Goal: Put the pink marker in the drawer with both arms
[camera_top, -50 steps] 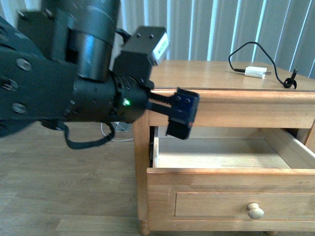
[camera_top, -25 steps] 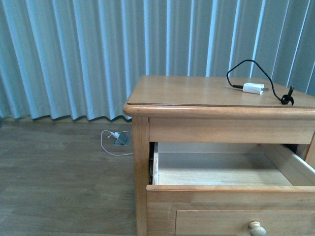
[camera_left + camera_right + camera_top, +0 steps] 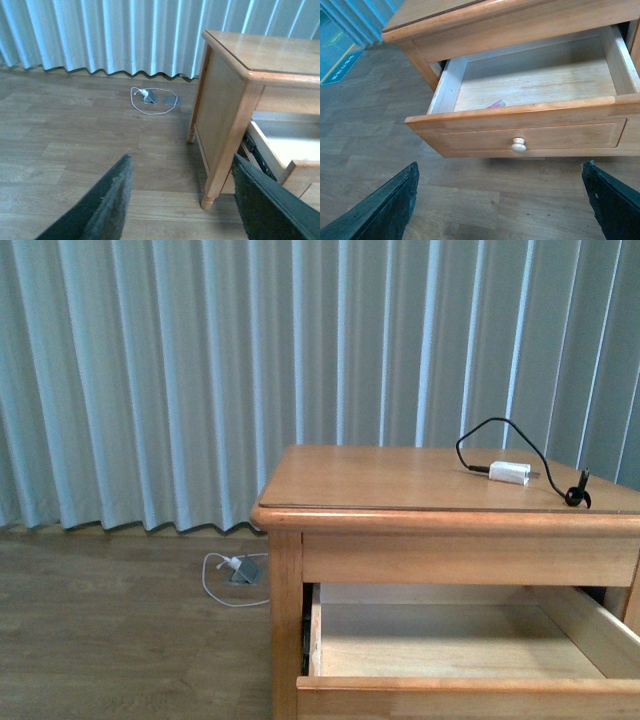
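Observation:
The drawer (image 3: 530, 135) of the wooden nightstand stands pulled open; its knob (image 3: 518, 145) faces my right wrist camera. The pink marker (image 3: 496, 104) lies inside it, near the front wall, only its end showing over the edge. The drawer also shows in the front view (image 3: 450, 645) and the left wrist view (image 3: 280, 145); the marker is hidden there. My right gripper (image 3: 500, 200) is open and empty, over the floor in front of the drawer. My left gripper (image 3: 182, 195) is open and empty, over the floor beside the nightstand's side. Neither arm shows in the front view.
A white charger block (image 3: 509, 473) with a black cable lies on the nightstand top (image 3: 400, 480). A white cable and floor socket (image 3: 235, 570) lie on the wooden floor by the curtain (image 3: 200, 370). A nightstand leg (image 3: 210, 197) stands close to my left gripper.
The left arm, which filled the front view a second ago, has left it. The front view has tilted upward, showing more curtain and less of the drawer front.

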Robot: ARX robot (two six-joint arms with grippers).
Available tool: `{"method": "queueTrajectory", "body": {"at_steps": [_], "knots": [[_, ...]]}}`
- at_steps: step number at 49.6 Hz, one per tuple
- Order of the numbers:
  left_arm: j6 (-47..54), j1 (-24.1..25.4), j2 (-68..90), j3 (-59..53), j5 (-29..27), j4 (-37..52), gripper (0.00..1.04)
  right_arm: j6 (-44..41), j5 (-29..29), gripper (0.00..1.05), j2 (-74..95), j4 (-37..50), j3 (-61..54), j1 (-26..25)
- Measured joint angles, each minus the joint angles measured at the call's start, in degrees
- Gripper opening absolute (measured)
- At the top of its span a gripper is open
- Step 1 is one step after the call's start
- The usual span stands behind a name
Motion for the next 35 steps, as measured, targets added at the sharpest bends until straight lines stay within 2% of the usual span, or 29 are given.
{"method": "queueTrajectory", "body": {"at_steps": [13,16,29,35], "knots": [[1.7,0.1,-4.0,-3.0,0.2,-1.1,0.13,0.0,0.0,0.96,0.0,0.0,0.0,0.0],[1.8,0.1,-4.6,-3.3,0.2,-1.4,0.05,0.0,0.0,0.96,0.0,0.0,0.0,0.0],[2.0,0.1,-8.2,-4.8,0.2,-3.5,0.04,0.0,0.0,0.96,0.0,0.0,0.0,0.0],[2.1,0.1,-16.7,-5.7,0.1,-11.7,0.04,0.0,0.0,0.96,0.0,0.0,0.0,0.0]]}}
